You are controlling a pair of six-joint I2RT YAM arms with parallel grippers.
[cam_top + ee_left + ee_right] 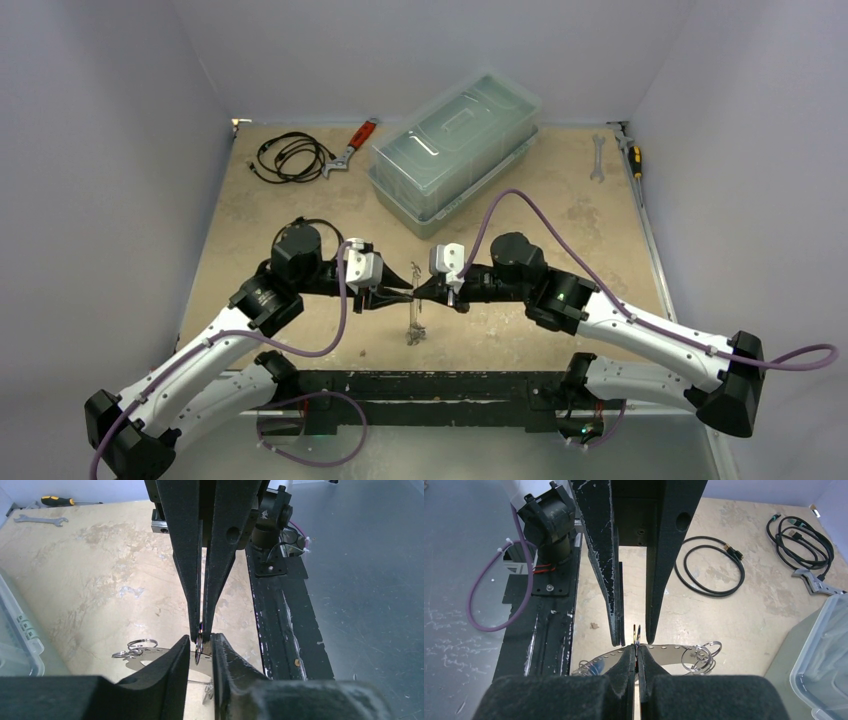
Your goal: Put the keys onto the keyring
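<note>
My right gripper is shut on a small metal split ring, seen edge-on, above the middle of the table. My left gripper meets it tip to tip, open narrowly. Its fingers straddle that ring with a thin gap on each side. Just below the tips is the keyring, a pale curved band with a row of holes and several small split rings at its ends. It hangs above the table. The keys are too small to make out; small silver bits show under the grippers.
A clear lidded plastic box stands at the back. A coiled black cable and a red-handled wrench lie at the back left. A spanner and a screwdriver lie at the back right. A black rail runs along the near edge.
</note>
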